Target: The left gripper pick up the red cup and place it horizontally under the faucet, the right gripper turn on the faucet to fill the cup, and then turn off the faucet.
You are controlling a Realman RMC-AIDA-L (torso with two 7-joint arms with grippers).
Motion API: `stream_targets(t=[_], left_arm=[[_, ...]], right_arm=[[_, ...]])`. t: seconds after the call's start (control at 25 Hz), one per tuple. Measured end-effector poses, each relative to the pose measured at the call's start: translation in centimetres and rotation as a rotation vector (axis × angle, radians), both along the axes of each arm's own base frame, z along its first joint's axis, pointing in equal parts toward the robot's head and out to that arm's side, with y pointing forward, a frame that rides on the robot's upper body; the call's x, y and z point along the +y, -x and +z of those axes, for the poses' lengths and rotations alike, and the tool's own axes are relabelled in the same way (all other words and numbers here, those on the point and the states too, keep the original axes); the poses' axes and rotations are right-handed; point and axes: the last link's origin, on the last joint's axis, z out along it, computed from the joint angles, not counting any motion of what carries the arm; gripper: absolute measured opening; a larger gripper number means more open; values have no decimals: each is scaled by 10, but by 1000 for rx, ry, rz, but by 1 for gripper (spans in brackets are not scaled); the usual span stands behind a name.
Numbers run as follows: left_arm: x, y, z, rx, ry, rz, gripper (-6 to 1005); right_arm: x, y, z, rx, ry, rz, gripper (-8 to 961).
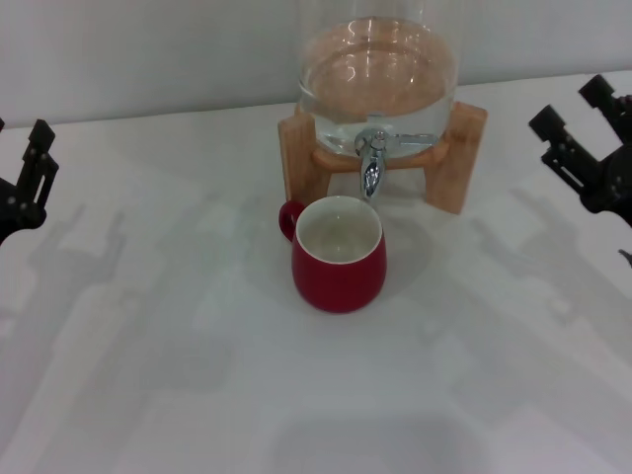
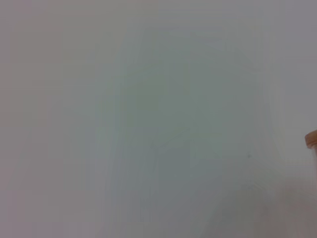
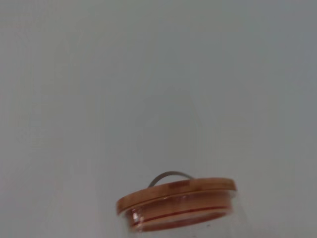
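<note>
The red cup (image 1: 339,265) stands upright on the white table, handle to its far left, cream inside showing. The chrome faucet (image 1: 371,166) of the glass water dispenser (image 1: 377,74) hangs just above the cup's far right rim; no water stream shows. My left gripper (image 1: 20,128) is at the far left edge, open and empty, well away from the cup. My right gripper (image 1: 568,104) is at the far right, open and empty, to the right of the wooden stand (image 1: 464,153). The wrist views show neither cup nor faucet.
The white table (image 1: 197,395) reaches a pale wall behind. The left wrist view shows blank white surface with a sliver of wood (image 2: 312,139). The right wrist view shows the dispenser's wooden lid (image 3: 176,196) with its wire handle.
</note>
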Motion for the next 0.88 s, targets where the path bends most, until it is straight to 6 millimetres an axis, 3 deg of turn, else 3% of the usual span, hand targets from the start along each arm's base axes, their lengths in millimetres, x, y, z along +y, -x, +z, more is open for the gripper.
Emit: stream_targets(t=[0.44, 0.88], left_arm=[[0, 0, -2, 3, 7, 3, 515], [0, 1, -4, 7, 16, 9, 515]], right_arm=[[7, 9, -14, -35, 81, 34, 842], [28, 19, -30, -97, 160, 34, 842]])
